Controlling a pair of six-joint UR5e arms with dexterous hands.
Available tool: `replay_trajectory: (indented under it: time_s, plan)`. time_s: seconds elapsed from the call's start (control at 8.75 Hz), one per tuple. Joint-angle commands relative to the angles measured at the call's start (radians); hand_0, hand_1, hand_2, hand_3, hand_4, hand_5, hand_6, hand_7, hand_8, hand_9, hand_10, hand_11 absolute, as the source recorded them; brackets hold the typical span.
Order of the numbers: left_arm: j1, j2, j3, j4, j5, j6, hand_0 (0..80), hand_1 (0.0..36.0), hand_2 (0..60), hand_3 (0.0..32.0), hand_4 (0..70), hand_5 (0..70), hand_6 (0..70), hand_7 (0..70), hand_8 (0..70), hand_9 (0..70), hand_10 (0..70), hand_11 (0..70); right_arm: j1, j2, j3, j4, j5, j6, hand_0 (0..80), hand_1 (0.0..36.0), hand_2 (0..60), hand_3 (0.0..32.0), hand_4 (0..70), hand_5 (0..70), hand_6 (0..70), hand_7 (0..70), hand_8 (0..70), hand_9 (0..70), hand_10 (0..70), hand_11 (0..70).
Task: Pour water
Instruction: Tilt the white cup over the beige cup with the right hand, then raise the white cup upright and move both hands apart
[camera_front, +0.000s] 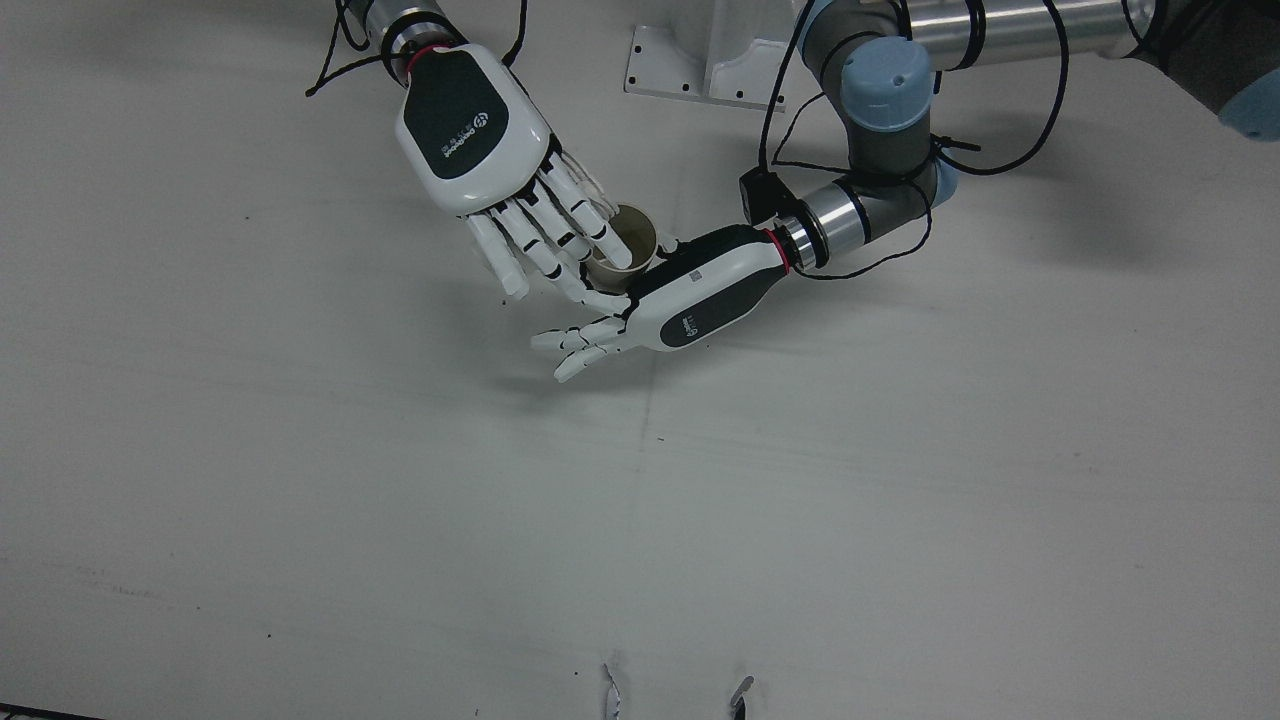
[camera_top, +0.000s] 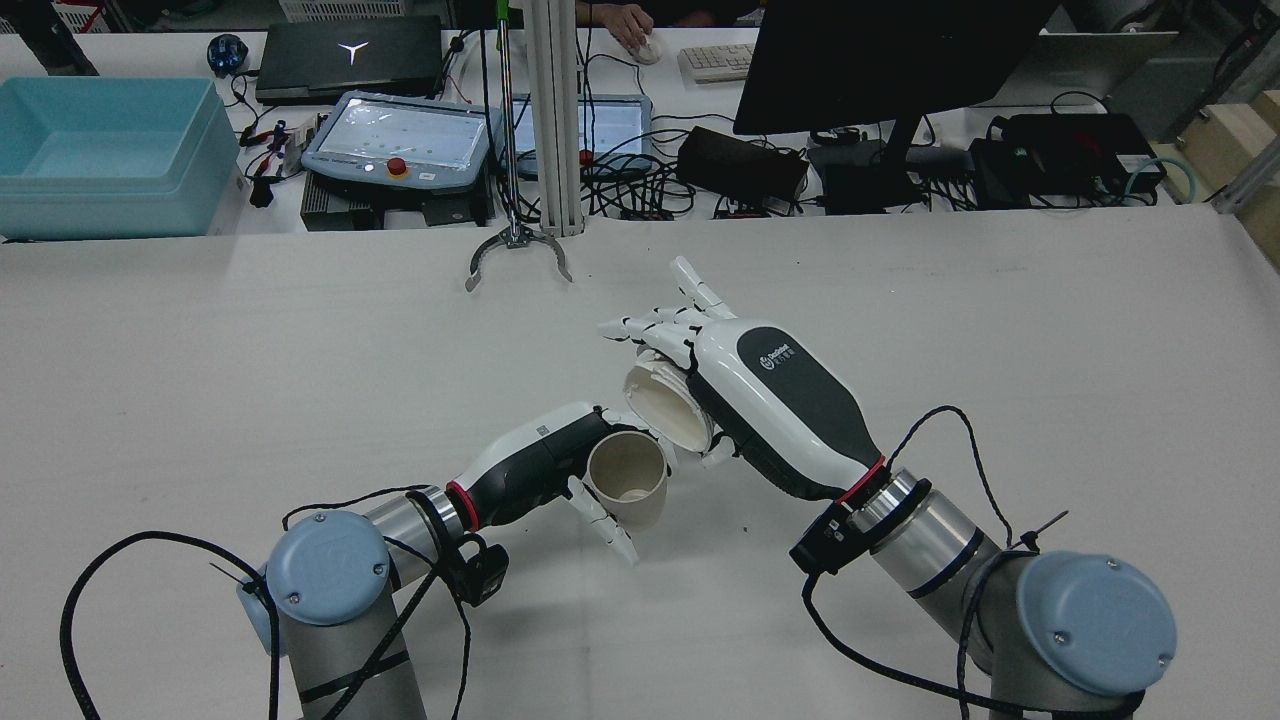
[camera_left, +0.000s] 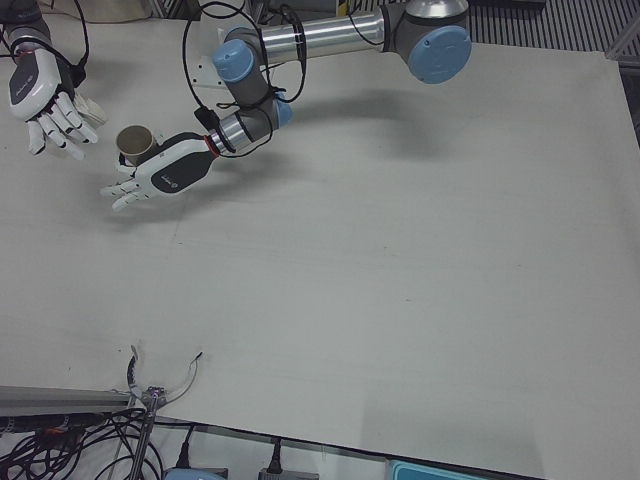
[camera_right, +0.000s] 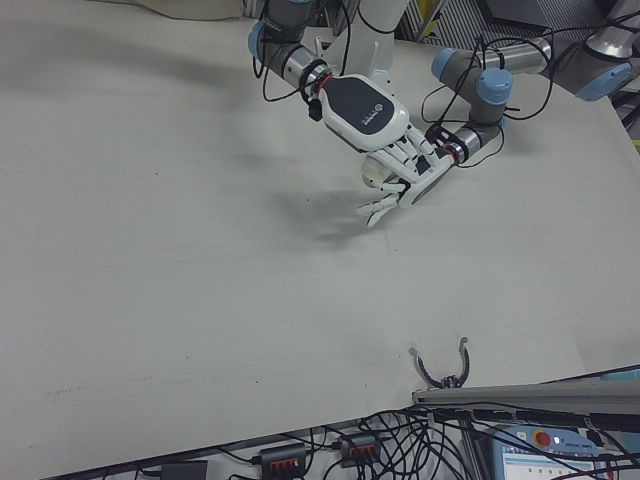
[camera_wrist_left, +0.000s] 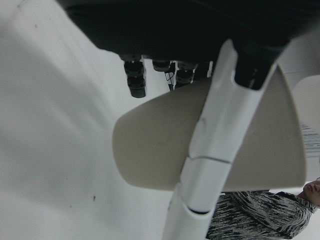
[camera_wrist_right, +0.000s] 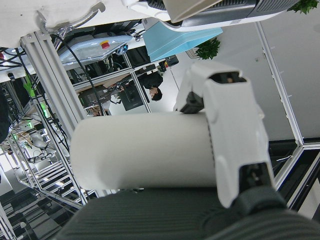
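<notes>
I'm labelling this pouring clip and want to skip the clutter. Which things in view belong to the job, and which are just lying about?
Part of the job:
- tan cup, upright in the left hand
- white cup, tipped toward it in the right hand

Just lying about:
- blue bin
- laptop
- teach pendant
- monitor
- keyboard

A wide matte white surface (camera_top: 1000, 330) fills the station; behind it, a cluttered white desk (camera_top: 900, 60) carries a light-blue plastic bin (camera_top: 100, 150) and a black monitor (camera_top: 890, 60).
</notes>
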Motion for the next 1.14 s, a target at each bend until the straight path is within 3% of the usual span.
replay_trajectory:
  time_s: [0.0,0.23,0.34,0.46,0.57,0.8,0.91,1.03]
  plan:
    - [-0.003,0.001,-0.013,0.026,0.002,-0.005,80.0,36.0,0.0,0.0,54.7,70.0,11.7,11.7,2.4,0.9,9.1,17.5,0.001,0.007,0.073,-0.015,0.008,-0.011,80.0,36.0,60.0,0.0,11.2,18.1,41.3,48.4,19.0,25.3,0.0,0.0]
    - [-0.021,0.014,-0.078,0.061,0.003,-0.014,80.0,36.0,0.0,0.0,54.7,70.0,11.4,11.4,2.3,0.8,8.9,17.1,0.042,-0.006,0.179,0.006,0.169,0.082,75.3,36.0,60.0,0.0,10.0,17.9,40.6,41.1,19.4,24.7,0.0,0.0]
    - [-0.029,0.030,-0.105,0.081,0.003,-0.015,80.0,36.0,0.0,0.0,53.9,70.0,11.0,11.1,2.1,0.8,8.7,16.8,0.064,-0.023,0.173,0.006,0.206,0.266,70.0,36.0,60.0,0.0,12.4,18.3,43.6,43.2,22.1,28.3,0.0,0.0]
    - [-0.029,0.057,-0.125,0.083,0.003,-0.024,80.0,36.0,0.0,0.0,52.8,70.0,10.7,10.7,2.0,0.7,8.8,16.9,0.084,-0.034,0.173,0.003,0.229,0.440,61.6,36.0,60.0,0.0,6.1,17.5,41.3,40.5,23.8,31.1,0.0,0.0]
    - [-0.034,0.066,-0.129,0.084,0.003,-0.029,80.0,36.0,0.0,0.0,52.1,70.0,10.6,10.7,2.0,0.7,8.7,16.8,0.102,-0.066,0.172,-0.002,0.242,0.613,60.8,36.0,60.0,0.0,9.6,17.3,43.0,42.4,24.4,31.7,0.0,0.0]
    - [-0.096,0.120,-0.129,0.083,0.000,-0.070,80.0,36.0,0.0,0.0,51.8,70.0,10.5,10.5,1.9,0.7,8.6,16.6,0.108,-0.210,0.124,-0.003,0.317,1.034,61.7,36.0,60.0,0.0,16.0,17.3,45.6,46.6,24.5,30.9,0.0,0.0]
    - [-0.162,0.158,-0.136,0.083,0.002,-0.099,80.0,36.0,0.0,0.0,51.1,70.0,10.1,10.1,1.8,0.6,8.6,16.4,0.123,-0.271,0.091,-0.012,0.303,1.190,62.6,36.0,60.0,0.0,14.6,17.6,45.3,47.3,25.6,32.2,0.0,0.0]
    - [-0.220,0.210,-0.151,0.080,0.003,-0.113,80.0,36.0,0.0,0.0,50.9,70.0,9.7,9.8,1.6,0.5,8.5,16.2,0.154,-0.331,0.099,0.000,0.303,1.237,61.2,36.0,60.0,0.0,8.4,17.8,44.0,44.5,26.6,33.1,0.0,0.0]
